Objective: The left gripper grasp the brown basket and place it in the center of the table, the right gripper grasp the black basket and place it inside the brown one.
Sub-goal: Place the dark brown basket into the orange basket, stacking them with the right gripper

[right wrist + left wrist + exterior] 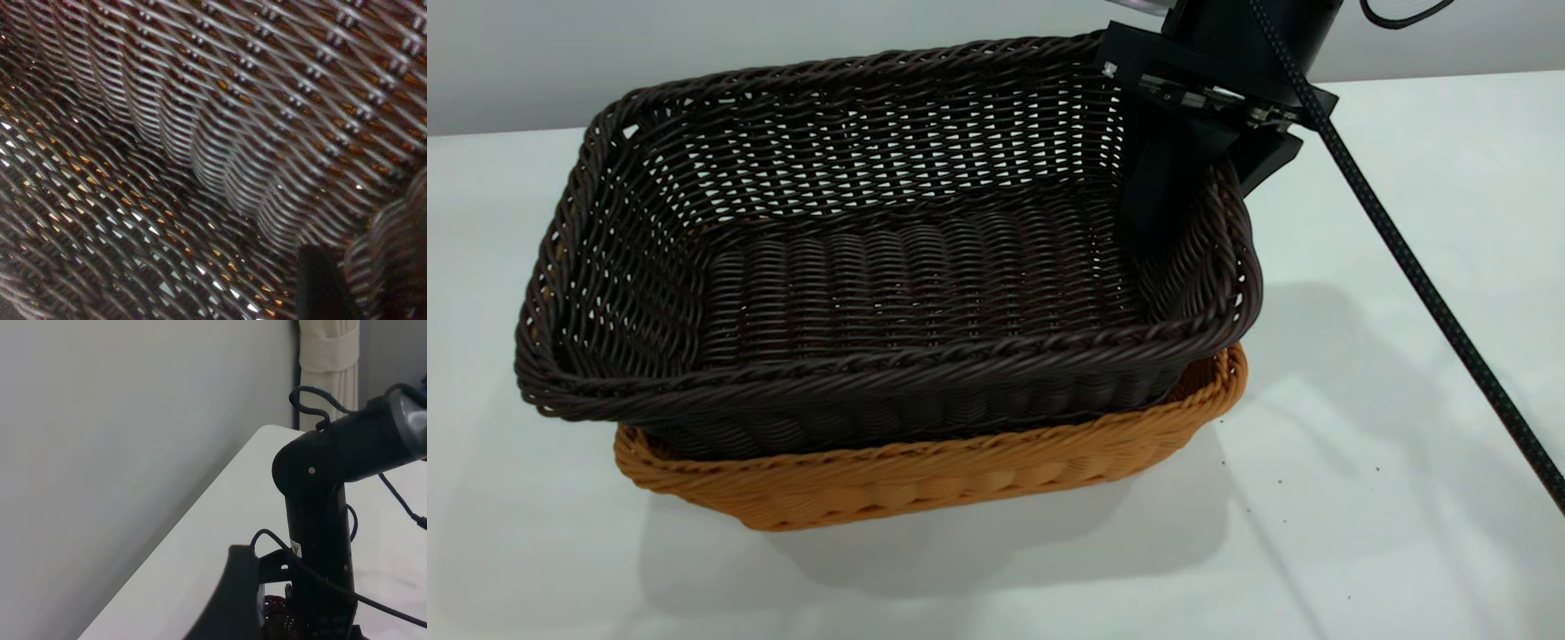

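The black basket point(889, 267) sits nested in the brown basket point(925, 480) at the middle of the table point(1360, 373). It tilts, with its left end raised above the brown rim. My right gripper point(1209, 209) straddles the black basket's far right wall, one finger inside and one outside, shut on the wall. The right wrist view shows the dark weave point(200, 133) up close, orange glinting through its gaps, and one finger point(323, 287) against the wall. The left gripper is outside the exterior view; the left wrist view shows one black finger point(233, 600) and a bit of the black basket.
The right arm's braided cable point(1423, 276) runs down across the table at the right. In the left wrist view the right arm point(320, 540) stands over the table point(220, 540), with a grey wall and a tied curtain point(330, 367) behind.
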Controlling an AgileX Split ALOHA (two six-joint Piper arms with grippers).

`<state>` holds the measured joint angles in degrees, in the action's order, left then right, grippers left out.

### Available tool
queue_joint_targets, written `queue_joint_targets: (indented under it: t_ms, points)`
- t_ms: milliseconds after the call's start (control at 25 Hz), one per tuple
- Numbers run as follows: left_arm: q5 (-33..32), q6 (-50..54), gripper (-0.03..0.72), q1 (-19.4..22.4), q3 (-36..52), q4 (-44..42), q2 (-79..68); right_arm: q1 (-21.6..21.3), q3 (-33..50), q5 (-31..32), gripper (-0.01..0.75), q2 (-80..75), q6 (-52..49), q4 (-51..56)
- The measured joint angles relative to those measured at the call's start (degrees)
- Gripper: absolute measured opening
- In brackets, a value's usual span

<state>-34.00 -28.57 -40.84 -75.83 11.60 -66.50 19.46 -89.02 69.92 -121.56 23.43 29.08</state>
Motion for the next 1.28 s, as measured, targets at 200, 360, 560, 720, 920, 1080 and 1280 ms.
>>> queue_joint_targets:
  t_ms: [200,360,560,720,920,1080,1280]
  points:
    - [0.0,0.0,0.659,0.0,0.0,0.0,0.0,0.0,0.0,0.1,0.459,0.0,0.0,1.0]
    - [0.0,0.0,0.659,0.0,0.0,-0.1,0.0,0.0,0.0,0.2,0.577,0.0,-0.1,1.0]
    - [0.0,-0.1,0.659,0.0,0.0,-0.1,0.0,0.0,0.0,0.1,0.633,0.0,-0.5,1.0]
    - [0.0,-0.1,0.659,0.0,0.0,-0.1,0.0,0.0,0.0,0.1,0.636,0.1,-0.5,1.0]
    - [0.0,-0.2,0.659,0.0,0.0,-0.2,0.0,0.0,-1.8,0.1,0.636,0.1,-0.5,-0.4]
    - [0.0,-0.2,0.659,0.0,0.0,-0.2,0.0,0.0,-6.4,0.1,0.636,0.1,-2.4,-0.5]
    - [-0.1,-0.2,0.659,0.0,0.0,-0.2,0.0,-0.1,-9.3,0.1,0.636,0.1,-6.6,-5.7]
